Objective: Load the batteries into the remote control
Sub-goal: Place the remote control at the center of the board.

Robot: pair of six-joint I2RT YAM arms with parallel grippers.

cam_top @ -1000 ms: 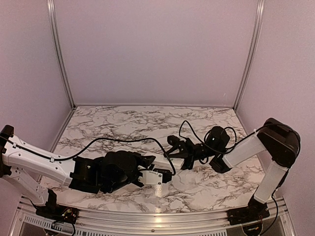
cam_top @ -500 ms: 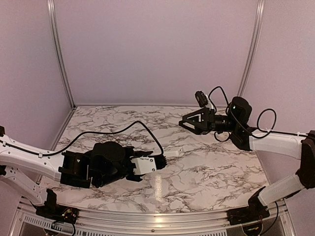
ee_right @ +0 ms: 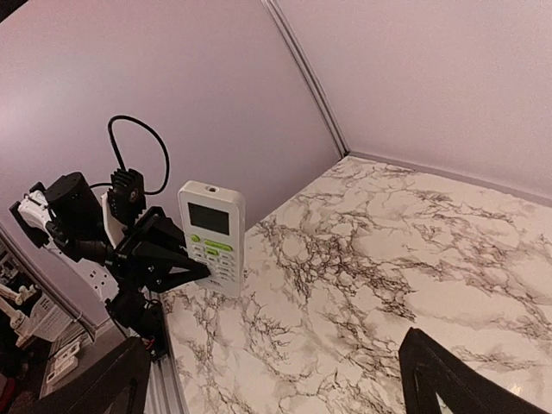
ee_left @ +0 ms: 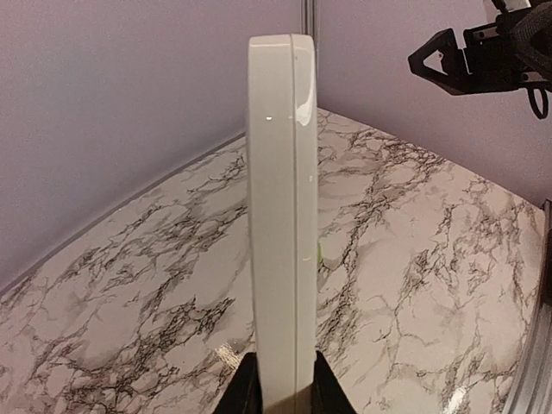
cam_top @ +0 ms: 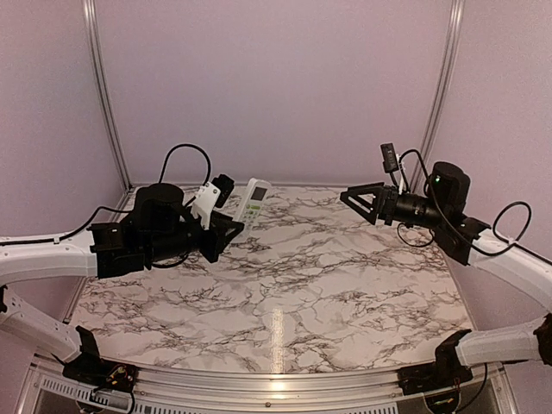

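The remote control (cam_top: 253,201) is a small white handset held up in the air at the back left, its display and green buttons (ee_right: 213,237) facing the right arm. My left gripper (cam_top: 236,226) is shut on its lower end. In the left wrist view the remote control (ee_left: 280,216) stands edge-on between the two black fingers (ee_left: 246,390). My right gripper (cam_top: 358,199) hangs open above the back right of the table, well apart from the remote, with nothing between its fingers (ee_right: 444,379). The batteries are out of view.
The marble table (cam_top: 345,285) is enclosed by lilac walls with aluminium posts (cam_top: 103,95) at the back corners. A black cable (cam_top: 185,151) loops above the left wrist. The right arm's cable (cam_top: 509,220) hangs at the far right.
My left arm raised the remote it already held and carried it up to the back left. The right gripper opened wide and swung up and away to the back right.
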